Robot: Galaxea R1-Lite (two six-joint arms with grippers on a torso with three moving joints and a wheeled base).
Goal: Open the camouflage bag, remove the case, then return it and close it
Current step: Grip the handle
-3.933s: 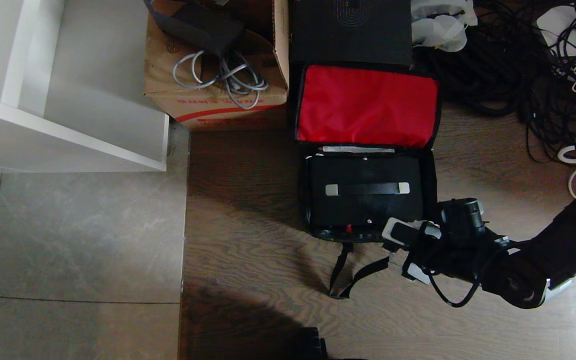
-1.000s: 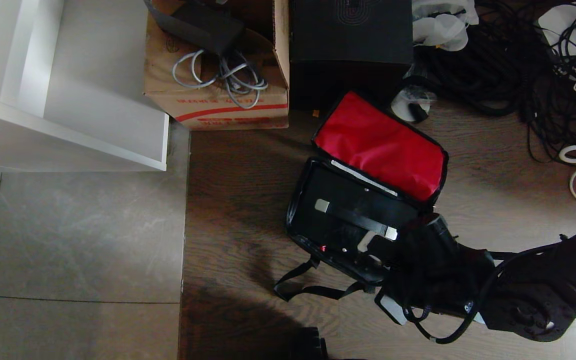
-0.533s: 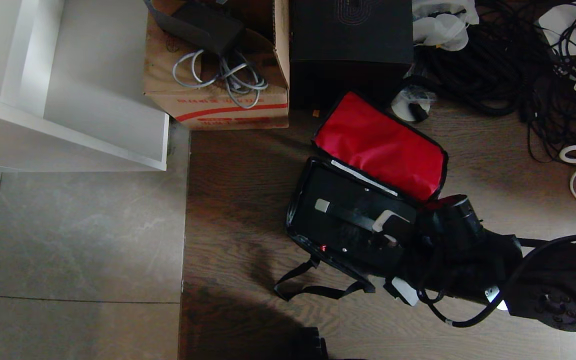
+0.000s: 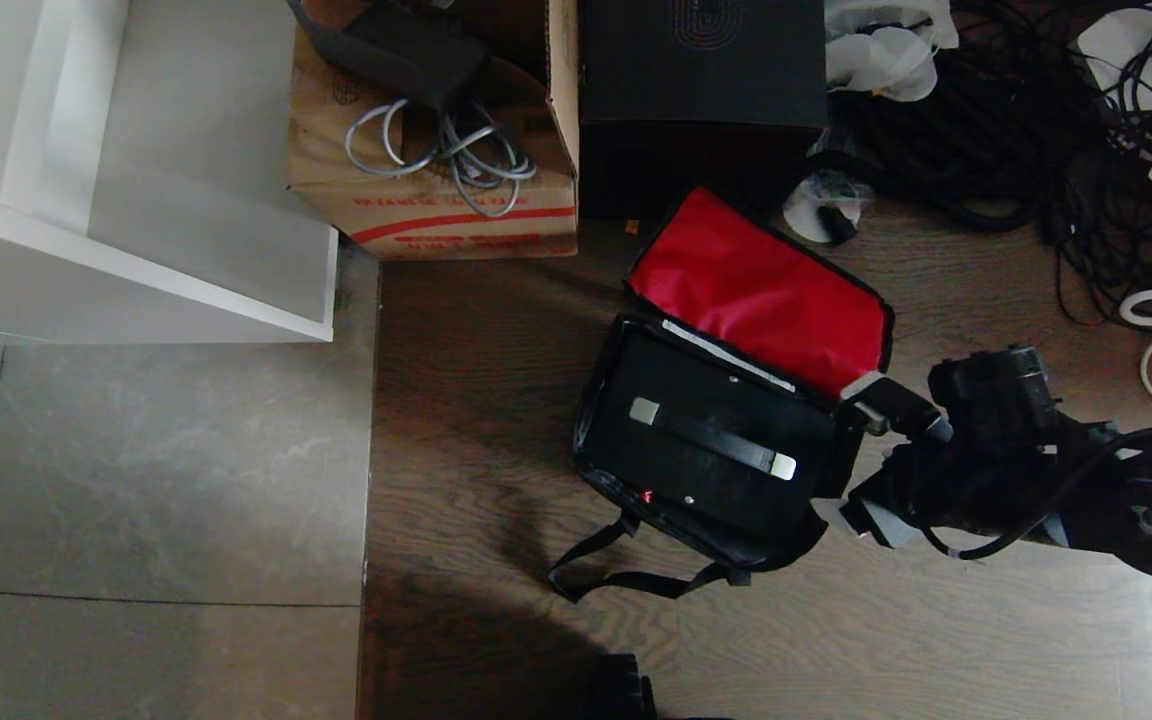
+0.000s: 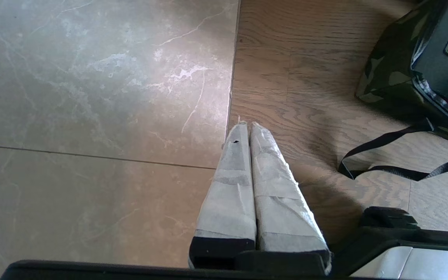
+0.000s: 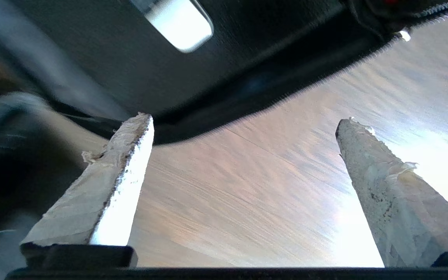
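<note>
Right pincer (image 4: 861, 455) gapes beside camouflage bag (image 4: 766, 290), cables (image 4: 986, 130) behind.

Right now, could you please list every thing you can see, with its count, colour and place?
camouflage bag: one, green-black with red lining, open on the wooden floor, lid folded back
case: one, black, lying inside the bag
bag straps: black, loose on the wood beside the bag
black box: one, behind the bag
cardboard box: one, brown with red print, left of the black box, grey cables inside
white shelf: one, far left
cable pile: black, far right
left end effector: white-wrapped fingers shut, above the floor seam
right end effector: open, empty, beside the bag's right end
</note>
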